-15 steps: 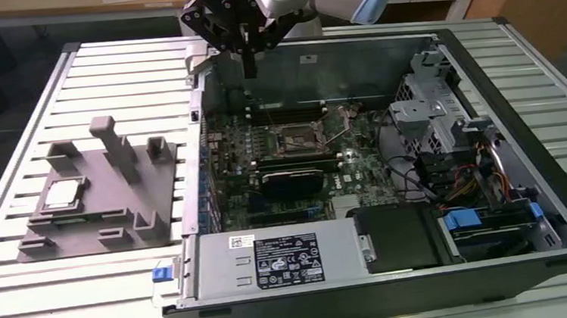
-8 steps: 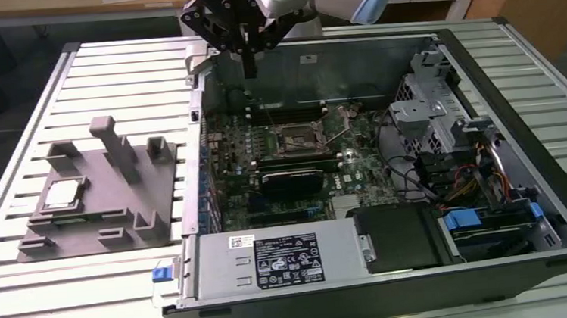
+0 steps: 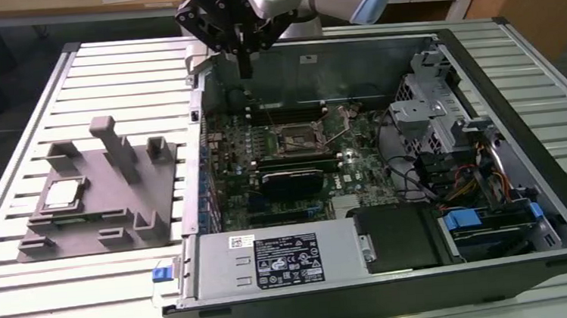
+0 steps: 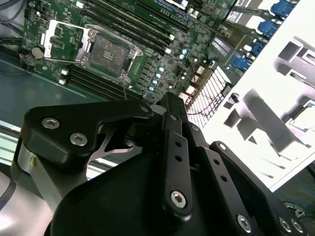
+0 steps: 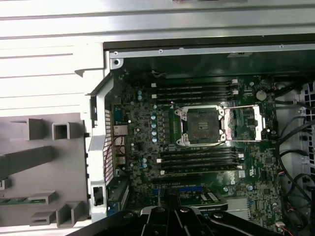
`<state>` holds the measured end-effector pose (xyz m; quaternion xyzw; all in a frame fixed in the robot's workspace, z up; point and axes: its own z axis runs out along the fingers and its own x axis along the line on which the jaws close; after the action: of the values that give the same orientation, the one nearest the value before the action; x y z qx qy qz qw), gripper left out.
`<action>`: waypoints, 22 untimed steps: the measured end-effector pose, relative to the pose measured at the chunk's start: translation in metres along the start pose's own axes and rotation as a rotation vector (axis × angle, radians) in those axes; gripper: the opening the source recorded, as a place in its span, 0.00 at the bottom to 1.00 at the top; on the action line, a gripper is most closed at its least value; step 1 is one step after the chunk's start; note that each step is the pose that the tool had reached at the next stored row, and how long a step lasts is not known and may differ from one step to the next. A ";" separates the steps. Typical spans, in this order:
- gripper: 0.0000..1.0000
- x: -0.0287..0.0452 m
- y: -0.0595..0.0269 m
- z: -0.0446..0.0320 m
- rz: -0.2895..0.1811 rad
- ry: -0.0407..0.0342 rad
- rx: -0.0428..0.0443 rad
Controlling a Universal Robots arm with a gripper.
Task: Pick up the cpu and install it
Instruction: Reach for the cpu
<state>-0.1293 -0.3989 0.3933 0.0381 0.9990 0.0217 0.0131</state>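
Gripper (image 3: pixel 246 72) hangs over the far side of the open pc case (image 3: pixel 356 54), above the green board (image 3: pixel 357 170). It's pinched shut w/ nothing in it. I see the cpu (image 3: pixel 64 194) well apart from it, outside the case, at the exterior view's left. It lies flat on the grey holder (image 3: pixel 116 218) on the table (image 3: pixel 31 300). Socket (image 3: pixel 297 137) sits mid-board w/ its lid flipped open. I see the socket (image 5: pixel 202 125) in both wrist views.
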 end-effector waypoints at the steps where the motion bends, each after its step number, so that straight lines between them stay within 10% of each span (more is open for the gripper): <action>1: 0.11 0.0015 -0.0001 0.0000 0.000 0.0000 0.0000; 22: 0.11 0.0452 -0.0034 -0.0008 0.005 -0.0003 0.0001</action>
<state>-0.1746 -0.3989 0.3929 0.0407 0.9988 0.0217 0.0132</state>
